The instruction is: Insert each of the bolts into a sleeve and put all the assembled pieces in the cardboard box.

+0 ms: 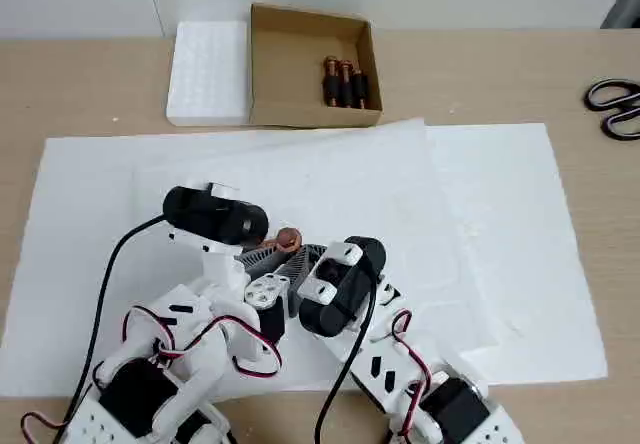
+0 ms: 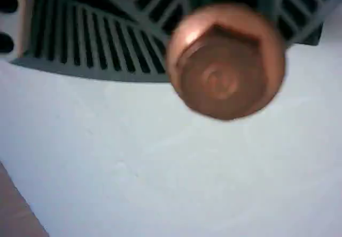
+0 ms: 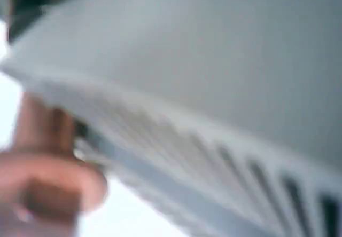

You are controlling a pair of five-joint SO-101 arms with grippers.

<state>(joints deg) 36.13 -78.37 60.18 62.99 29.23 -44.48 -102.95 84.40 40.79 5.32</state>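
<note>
One bolt (image 1: 288, 239) sits where both arms' fingers (image 1: 300, 261) meet; their grip cannot be told

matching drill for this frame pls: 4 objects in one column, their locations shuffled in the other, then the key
Things:
1. assembled pieces
2. foam block
3. scissors
4. loose bolt

Places:
A. far right in the high view, on bare tabletop
B. over the white sheet, close to the arms
C. inside the cardboard box
D. right beside the cardboard box, outside it

Pairs: 1-C, 2-D, 3-A, 4-B
</note>
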